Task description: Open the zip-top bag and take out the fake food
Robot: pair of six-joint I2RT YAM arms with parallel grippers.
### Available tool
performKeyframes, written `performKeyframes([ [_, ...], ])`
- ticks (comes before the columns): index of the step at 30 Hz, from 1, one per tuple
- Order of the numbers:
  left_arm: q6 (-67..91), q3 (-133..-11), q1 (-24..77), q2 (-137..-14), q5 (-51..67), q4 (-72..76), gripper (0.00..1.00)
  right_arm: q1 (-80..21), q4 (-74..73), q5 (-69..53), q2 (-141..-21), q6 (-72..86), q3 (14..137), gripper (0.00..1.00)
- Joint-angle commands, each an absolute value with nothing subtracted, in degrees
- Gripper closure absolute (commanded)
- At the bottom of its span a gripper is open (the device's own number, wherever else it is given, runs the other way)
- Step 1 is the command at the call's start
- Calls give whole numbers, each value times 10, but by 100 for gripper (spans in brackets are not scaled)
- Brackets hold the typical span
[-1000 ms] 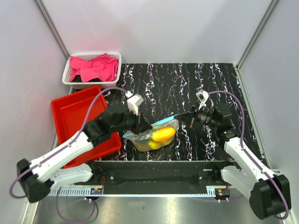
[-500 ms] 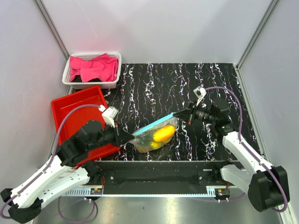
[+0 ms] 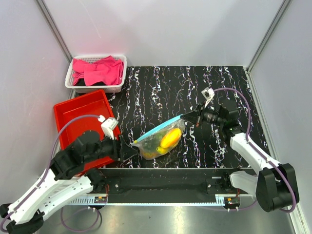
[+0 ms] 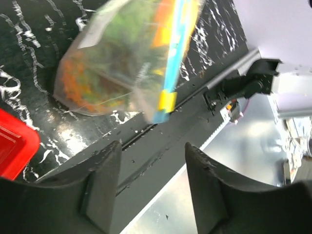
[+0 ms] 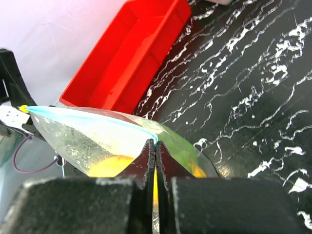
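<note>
You're likely mid-opening; right gripper point(image 3: 185, 117) jaws pinch the three o'clock end of the clear crinkly zip-top bag point(image 3: 157, 140) on the black marbled surface point(image 3: 195, 83); left gripper point(image 3: 131, 147) jaws spread at nine o'clock; next, grip there, part the mouth.

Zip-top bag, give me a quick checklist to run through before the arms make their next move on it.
1. The right gripper is shut on the end of the bag: ok.
2. The left gripper is open, with nothing between its fingers: ok.
3. The yellow slider is in the left wrist view, just ahead of the gripper: ok.
4. The bag mouth is open: cannot tell; the blue strip reads as one line.
5. The food is out of the bag: not ok, it lies inside.
</note>
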State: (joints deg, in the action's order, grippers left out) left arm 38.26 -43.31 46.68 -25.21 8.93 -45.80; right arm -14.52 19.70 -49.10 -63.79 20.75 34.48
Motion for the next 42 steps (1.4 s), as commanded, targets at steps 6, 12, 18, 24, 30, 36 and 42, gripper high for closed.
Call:
performKeyframes([
  [6, 307, -544, 466, -372, 106, -324, 34, -145, 286, -567, -640, 220, 364, 100],
  [12, 273, -607, 464, -464, 111, -309, 26, -161, 318, -632, -648, 243, 385, 100],
  [18, 268, -605, 459, -522, 98, -293, 27, -169, 379, -676, -661, 283, 398, 100],
  [24, 256, -620, 423, -589, 178, -272, 22, -174, 463, -700, -693, 352, 405, 100],
  [30, 262, -609, 414, -626, 235, -244, 37, -175, 459, -706, -703, 355, 429, 100],
  [36, 283, -599, 413, -624, 268, -219, 76, -175, 395, -687, -712, 324, 447, 100],
  [42, 343, -569, 414, -600, 278, -155, 100, -181, 241, -602, -728, 284, 504, 92],
])
